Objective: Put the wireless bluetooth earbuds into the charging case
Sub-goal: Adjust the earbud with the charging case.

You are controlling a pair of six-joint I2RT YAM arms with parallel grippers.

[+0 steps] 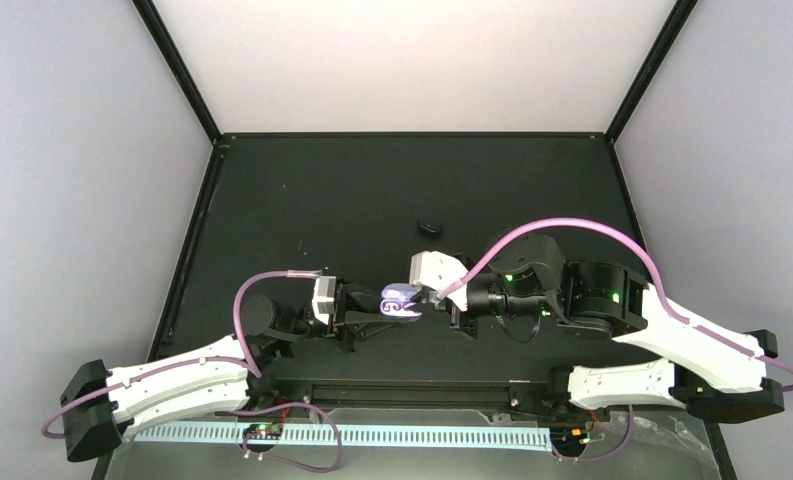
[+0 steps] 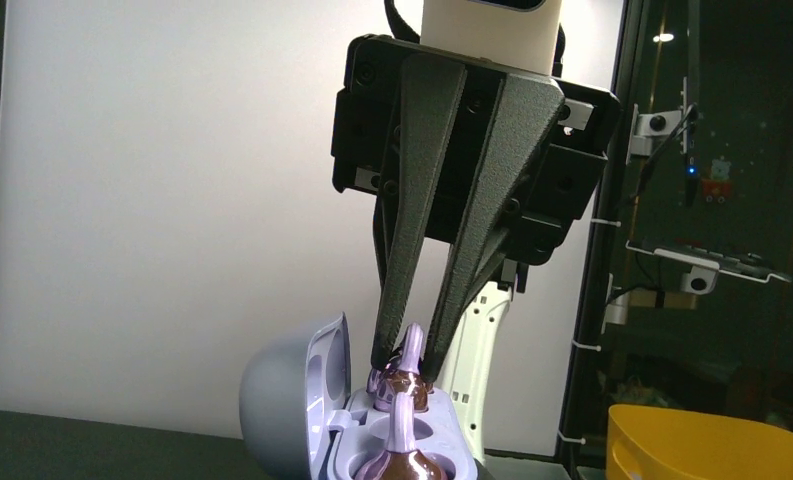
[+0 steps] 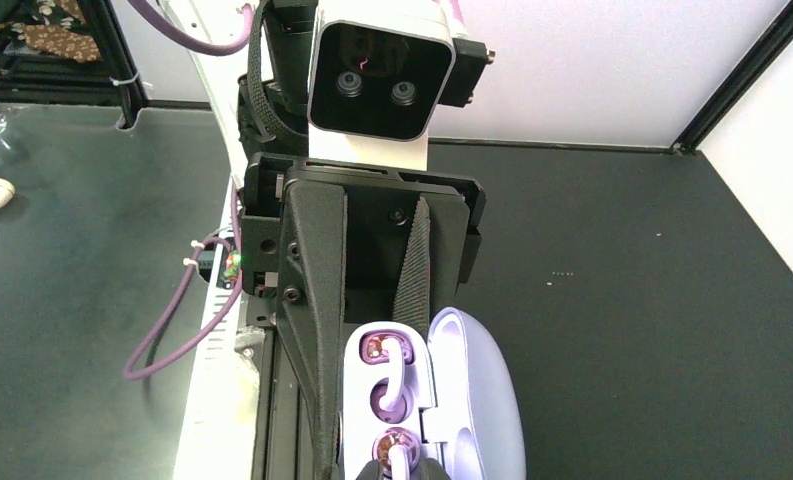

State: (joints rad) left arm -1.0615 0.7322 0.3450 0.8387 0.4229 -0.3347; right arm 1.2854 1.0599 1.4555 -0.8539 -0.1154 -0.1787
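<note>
Top external, step: I judge the step in hand to be seating the second earbud (image 2: 404, 383) — left gripper (image 1: 374, 312) clamped on the charging case (image 1: 402, 302) toward the near side of the table (image 1: 302, 200), right gripper (image 2: 404, 360) facing it from the opposite side.
Next move: my judgement — a short, straight push into the empty well, then the fingers part; with any tilt the stem may ride up on the rim.
Table: flat and matte black; a small black oval object (image 1: 429, 227) lies well apart, beyond both arms.
Right gripper: dark, textured, tapered fingers drawn together on the stem of the second earbud, just above the case.
Charging case: smooth, rounded lavender plastic shell with its lid (image 2: 292, 400) swung open and a pale moulded tray with wells inside.
Earbuds: glossy lilac, each a bulb head with a thin stem. The seated earbud (image 2: 404, 460) rests in its well. I cannot tell whether the second earbud touches its well or sits just above it.
</note>
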